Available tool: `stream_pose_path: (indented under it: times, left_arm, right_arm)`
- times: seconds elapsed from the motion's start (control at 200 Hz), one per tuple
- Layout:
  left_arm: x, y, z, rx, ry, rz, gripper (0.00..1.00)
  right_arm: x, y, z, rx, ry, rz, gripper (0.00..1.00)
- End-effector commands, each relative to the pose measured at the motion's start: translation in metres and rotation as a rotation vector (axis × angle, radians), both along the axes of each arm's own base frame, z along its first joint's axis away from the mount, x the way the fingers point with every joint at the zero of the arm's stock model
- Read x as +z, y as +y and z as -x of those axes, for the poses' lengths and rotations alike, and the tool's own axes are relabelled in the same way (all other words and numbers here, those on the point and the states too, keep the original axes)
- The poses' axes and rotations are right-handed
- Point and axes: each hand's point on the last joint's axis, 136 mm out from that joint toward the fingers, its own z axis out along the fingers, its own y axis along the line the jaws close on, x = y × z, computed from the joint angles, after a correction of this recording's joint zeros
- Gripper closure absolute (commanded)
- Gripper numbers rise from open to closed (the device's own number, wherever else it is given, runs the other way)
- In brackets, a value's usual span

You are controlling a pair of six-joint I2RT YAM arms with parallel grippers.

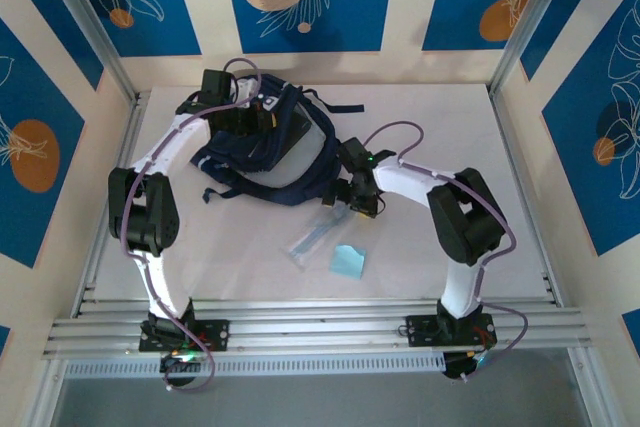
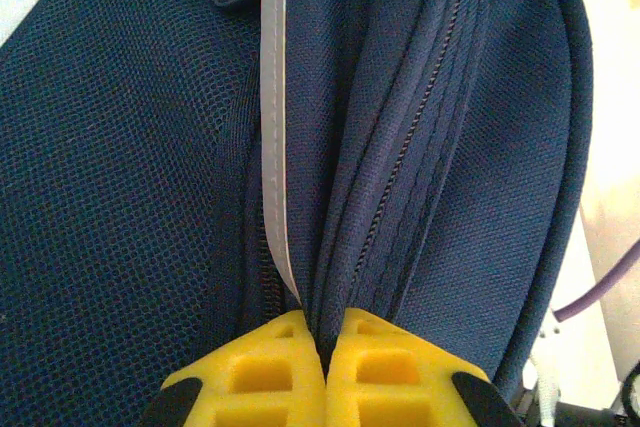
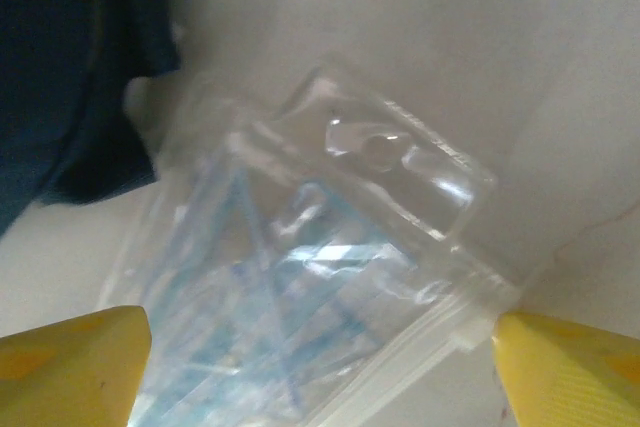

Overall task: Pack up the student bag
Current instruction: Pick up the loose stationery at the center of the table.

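The student bag [image 1: 272, 165], dark navy with a grey-white stripe, lies at the back middle of the table. My left gripper [image 1: 250, 115] is over its top. In the left wrist view the yellow jaws [image 2: 325, 347] are shut on a fold of the student bag's fabric [image 2: 120, 197] beside a zipper. A clear plastic pack [image 1: 318, 235] with blue items inside lies on the table in front of the bag. My right gripper [image 1: 362, 202] hovers at the pack's far end. Its jaws [image 3: 320, 367] stand open, one finger on each side of the pack [image 3: 330, 247]. A corner of the bag [image 3: 60, 67] shows at upper left.
A light blue pad of notes [image 1: 347, 260] lies on the table near the pack, toward the front. Black straps [image 1: 345, 107] trail from the bag toward the back right. Metal frame rails [image 1: 300, 327] border the table at the front and sides.
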Motion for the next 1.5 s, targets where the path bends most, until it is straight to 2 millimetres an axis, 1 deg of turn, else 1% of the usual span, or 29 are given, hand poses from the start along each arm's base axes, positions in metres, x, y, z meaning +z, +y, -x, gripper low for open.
stream_pose_path:
  times: [0.0, 0.12, 0.195, 0.29, 0.34, 0.345, 0.36, 0.465, 0.51, 0.555, 0.645, 0.745, 0.81, 0.905, 1.06, 1.175, 1.225, 1.34, 1.495]
  left_arm:
    - [0.026, 0.009, -0.002, 0.024, -0.068, 0.016, 1.00]
    - [0.026, 0.010, -0.001, 0.024, -0.068, 0.014, 1.00]
    - [0.025, 0.010, -0.001, 0.025, -0.066, 0.013, 1.00]
    - [0.022, 0.010, 0.000, 0.025, -0.060, 0.014, 1.00]
    - [0.022, 0.010, 0.001, 0.025, -0.058, 0.013, 1.00]
    - [0.022, 0.010, 0.001, 0.024, -0.059, 0.013, 1.00]
    - [0.022, 0.010, 0.001, 0.026, -0.059, 0.014, 1.00]
    - [0.022, 0.011, 0.001, 0.027, -0.059, 0.013, 1.00]
    - [0.021, 0.011, 0.001, 0.028, -0.058, 0.013, 1.00]
    - [0.021, 0.012, 0.000, 0.030, -0.059, 0.013, 1.00]
    - [0.020, 0.012, -0.001, 0.031, -0.057, 0.014, 1.00]
    - [0.020, 0.013, -0.001, 0.033, -0.056, 0.015, 1.00]
    - [0.020, 0.014, -0.002, 0.037, -0.054, 0.015, 1.00]
    - [0.021, 0.016, -0.003, 0.041, -0.056, 0.016, 1.00]
    - [0.024, 0.015, -0.003, 0.039, -0.060, 0.024, 1.00]
    - [0.024, 0.014, -0.002, 0.035, -0.058, 0.030, 1.00]
    - [0.025, 0.013, -0.002, 0.032, -0.057, 0.032, 1.00]
    - [0.024, 0.012, -0.001, 0.028, -0.053, 0.038, 1.00]
    - [0.024, 0.010, -0.001, 0.022, -0.046, 0.061, 1.00]
  right_arm:
    - [-0.016, -0.009, 0.004, -0.011, 0.036, 0.053, 0.11]
    - [-0.027, -0.007, 0.012, -0.002, 0.058, 0.069, 0.15]
    - [-0.036, -0.009, 0.018, -0.002, 0.077, 0.093, 0.24]
    - [-0.043, -0.015, 0.021, -0.020, 0.089, 0.111, 0.42]
    - [-0.043, -0.016, 0.020, -0.026, 0.086, 0.103, 0.54]
    - [-0.043, -0.016, 0.020, -0.027, 0.086, 0.103, 0.57]
    - [-0.044, -0.017, 0.020, -0.030, 0.088, 0.105, 0.60]
    - [-0.042, -0.019, 0.017, -0.037, 0.076, 0.092, 0.81]
    - [-0.040, -0.020, 0.015, -0.039, 0.070, 0.082, 0.92]
    - [-0.038, -0.021, 0.014, -0.044, 0.066, 0.073, 1.00]
    - [-0.033, -0.022, 0.010, -0.051, 0.057, 0.053, 1.00]
    - [-0.021, -0.025, 0.005, -0.053, 0.025, 0.039, 1.00]
    - [-0.008, -0.028, 0.002, -0.054, 0.003, 0.025, 1.00]
    - [0.020, -0.028, -0.001, -0.042, -0.045, -0.043, 1.00]
    - [0.076, -0.027, -0.008, 0.000, -0.152, -0.163, 1.00]
    - [0.118, -0.025, -0.017, 0.016, -0.247, -0.249, 1.00]
    - [0.137, -0.021, -0.022, 0.023, -0.286, -0.304, 1.00]
    - [0.173, -0.008, -0.037, 0.039, -0.363, -0.417, 1.00]
    - [0.214, 0.016, -0.063, 0.058, -0.446, -0.557, 1.00]
